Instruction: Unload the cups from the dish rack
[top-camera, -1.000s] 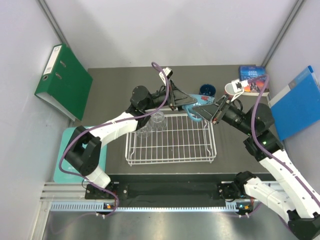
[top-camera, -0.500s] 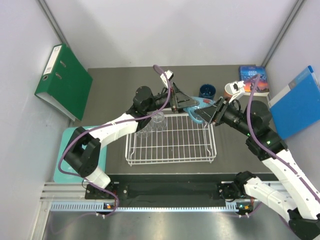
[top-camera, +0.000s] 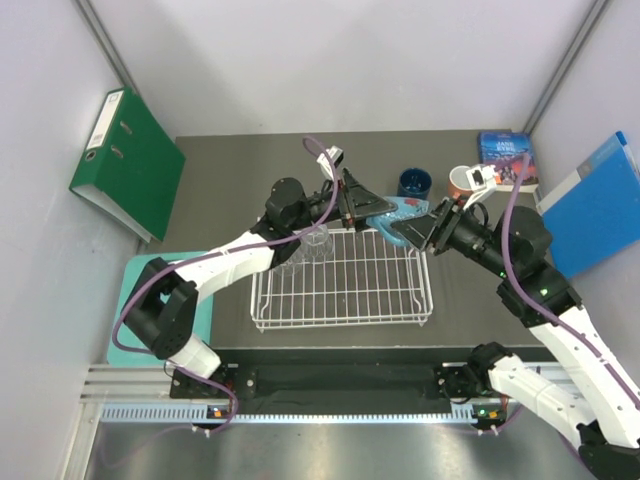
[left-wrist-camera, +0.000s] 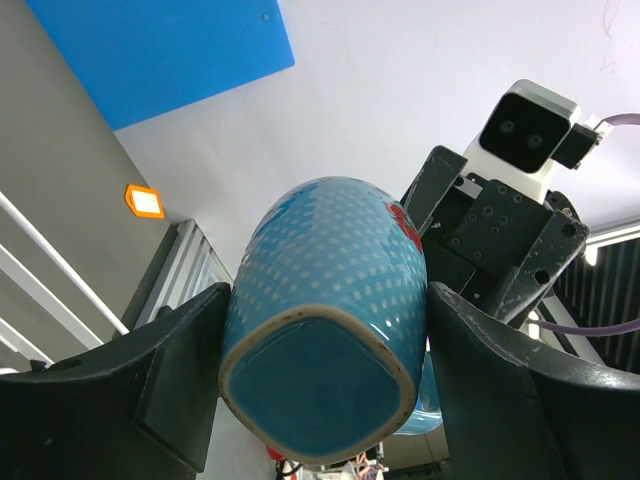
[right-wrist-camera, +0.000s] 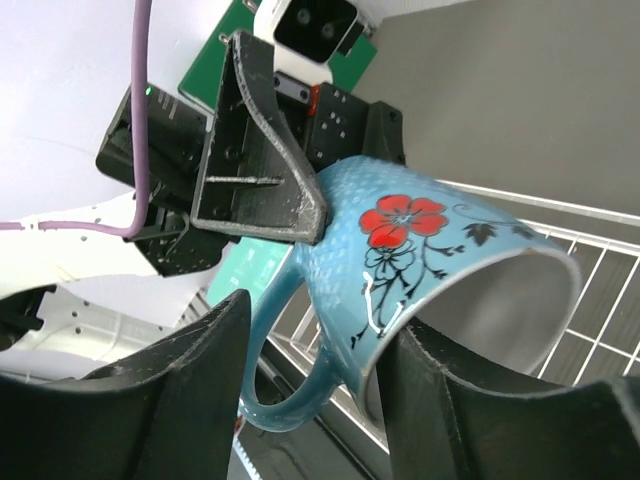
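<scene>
One flowered light blue mug (right-wrist-camera: 430, 260) over white wire dish rack (top-camera: 340, 290), clamped by left gripper (left-wrist-camera: 325, 370), right gripper (right-wrist-camera: 310, 390) agape round handle (right-wrist-camera: 285, 420), grey table (top-camera: 230, 180).

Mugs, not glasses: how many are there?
3: light blue mug held above the dish rack's far edge; dark blue mug and orange mug on the table beyond.

Pale walls (top-camera: 350, 60) — around a dark grey table (top-camera: 225, 175).

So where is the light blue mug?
Top view: light blue mug held above the far edge of the dish rack, between left hand and right hand.
</scene>
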